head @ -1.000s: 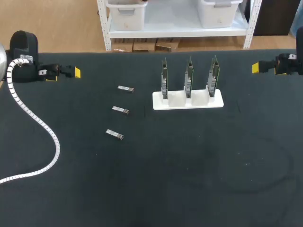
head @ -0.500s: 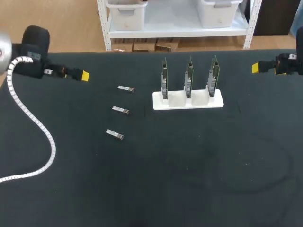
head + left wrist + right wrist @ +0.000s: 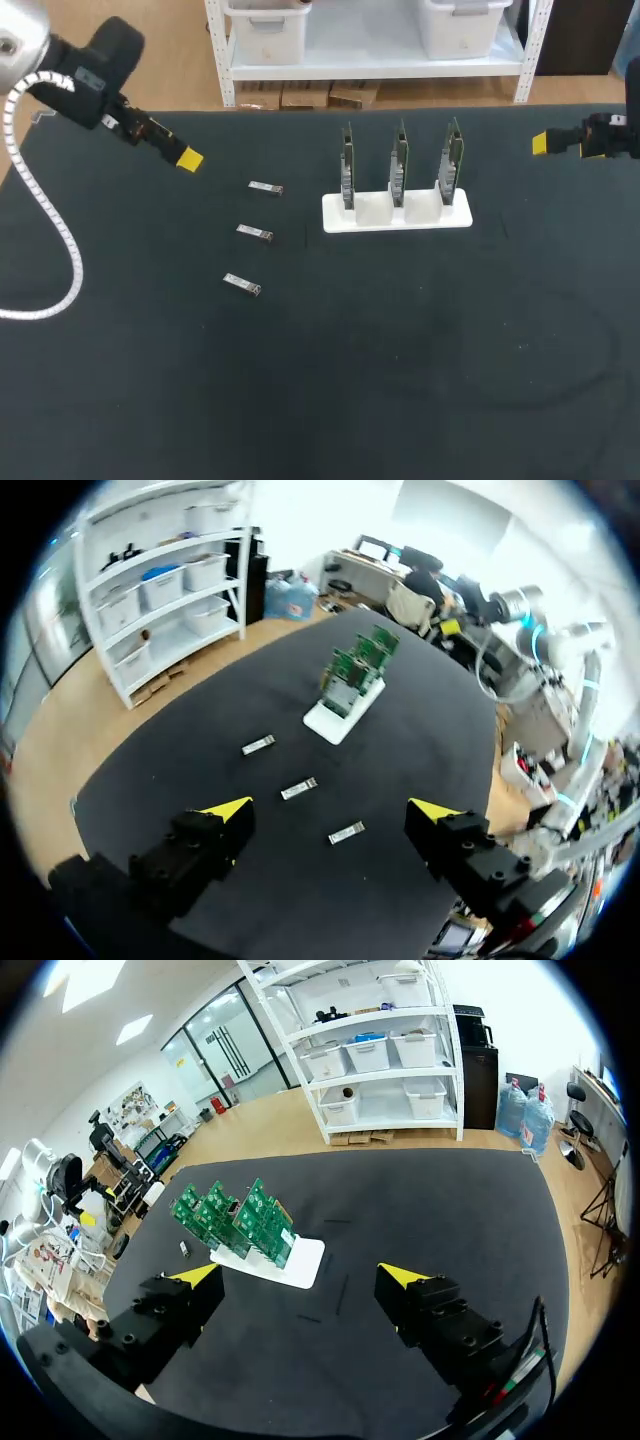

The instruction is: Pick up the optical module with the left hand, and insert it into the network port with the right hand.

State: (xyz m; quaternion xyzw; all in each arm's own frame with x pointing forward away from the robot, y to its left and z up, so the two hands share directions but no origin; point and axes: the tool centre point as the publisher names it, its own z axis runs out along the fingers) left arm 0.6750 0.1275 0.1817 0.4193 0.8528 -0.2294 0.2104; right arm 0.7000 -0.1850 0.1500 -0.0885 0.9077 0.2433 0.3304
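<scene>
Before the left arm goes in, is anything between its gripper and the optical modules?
Nothing visible. Only bare black table lies between the open left gripper and the three optical modules. The white card stand sits beyond them.

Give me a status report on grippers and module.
Left gripper open, empty, short of the optical modules. Right gripper open, empty, at far right. All three modules lie loose, untouched; nothing in the way.

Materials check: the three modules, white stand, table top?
Modules: likely metal, silvery casings with bright glints. Stand: probably plastic, plain matte white. Table top: dark matte mat or cloth, faint ring marks; can't tell which.
</scene>
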